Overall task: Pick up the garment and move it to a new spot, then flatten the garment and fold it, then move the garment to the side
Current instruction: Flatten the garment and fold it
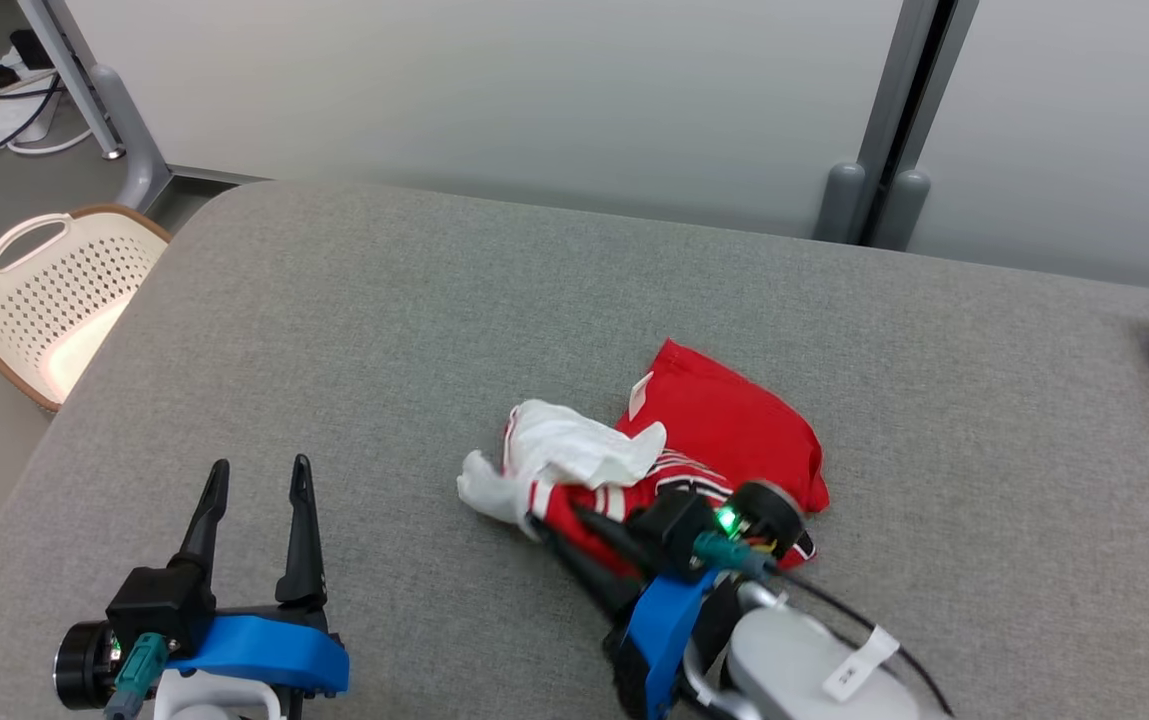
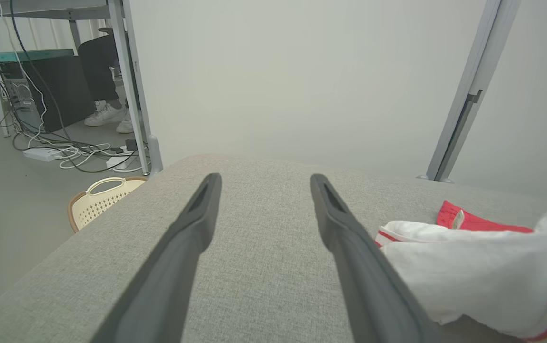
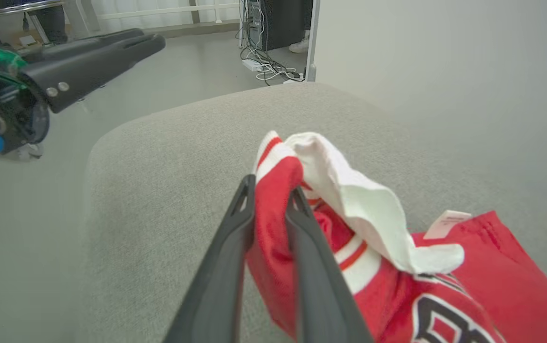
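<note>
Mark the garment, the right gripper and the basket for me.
garment (image 1: 734, 420), head view, red body panel.
right gripper (image 3: 272, 186), right wrist view, midway between its fingertips, shut on the garment.
basket (image 1: 64, 290), head view, perforated inner wall.

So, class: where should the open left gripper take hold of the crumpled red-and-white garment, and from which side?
Probably the loose white flap at the left end of the garment: it stands raised and faces the left gripper. Come from the left, low over the grey surface; the right gripper pinches a red fold.
</note>
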You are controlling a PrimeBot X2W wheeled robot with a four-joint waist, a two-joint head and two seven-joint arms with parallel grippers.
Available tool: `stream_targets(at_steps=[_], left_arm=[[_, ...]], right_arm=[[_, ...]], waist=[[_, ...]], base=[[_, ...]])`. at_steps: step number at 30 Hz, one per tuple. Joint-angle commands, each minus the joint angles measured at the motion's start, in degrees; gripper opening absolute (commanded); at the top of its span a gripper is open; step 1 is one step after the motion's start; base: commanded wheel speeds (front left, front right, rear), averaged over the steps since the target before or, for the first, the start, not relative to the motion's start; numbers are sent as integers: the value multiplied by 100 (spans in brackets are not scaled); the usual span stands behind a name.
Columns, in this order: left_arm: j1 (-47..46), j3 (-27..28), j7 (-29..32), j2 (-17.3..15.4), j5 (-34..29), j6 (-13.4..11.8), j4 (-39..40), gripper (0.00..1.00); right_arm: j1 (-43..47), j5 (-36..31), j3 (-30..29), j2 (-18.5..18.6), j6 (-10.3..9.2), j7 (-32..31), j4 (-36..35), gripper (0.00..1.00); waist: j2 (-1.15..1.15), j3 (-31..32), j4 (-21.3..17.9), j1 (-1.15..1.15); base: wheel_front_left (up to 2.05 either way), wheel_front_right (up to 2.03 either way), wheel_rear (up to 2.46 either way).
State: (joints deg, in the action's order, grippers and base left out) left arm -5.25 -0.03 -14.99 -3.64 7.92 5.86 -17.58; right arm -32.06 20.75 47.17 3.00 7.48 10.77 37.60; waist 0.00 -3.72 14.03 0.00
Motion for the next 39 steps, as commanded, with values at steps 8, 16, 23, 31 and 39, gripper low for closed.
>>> stream_targets(at_steps=[8, 16, 23, 31, 39], left_arm=[[22, 59, -27, 24, -17, -23, -11, 100], [165, 169, -28, -22, -91, -35, 89, 100], [293, 234, -28, -52, -143, -49, 151, 100], [411, 200, -28, -36, -218, -68, 216, 100], [455, 176, -28, -45, -246, -68, 244, 100]], right_arm=[[-35, 338, 190, -5, 3, 322, 106, 100], [243, -254, -1417, 300, 3, 442, -47, 100], [1318, -882, -3125, 525, 2, 443, -1032, 100], [2684, -1318, -4447, 258, 3, 441, -1947, 100], [3162, -1449, -4662, 74, 3, 234, -2334, 100]], waist=[[0, 48, -235, 0], [0, 132, -550, 0], [0, 178, -743, 0], [0, 249, -858, 0], [0, 269, -928, 0]], base=[[0, 0, 0], [0, 0, 0], [0, 0, 0], [0, 0, 0], [0, 0, 0]])
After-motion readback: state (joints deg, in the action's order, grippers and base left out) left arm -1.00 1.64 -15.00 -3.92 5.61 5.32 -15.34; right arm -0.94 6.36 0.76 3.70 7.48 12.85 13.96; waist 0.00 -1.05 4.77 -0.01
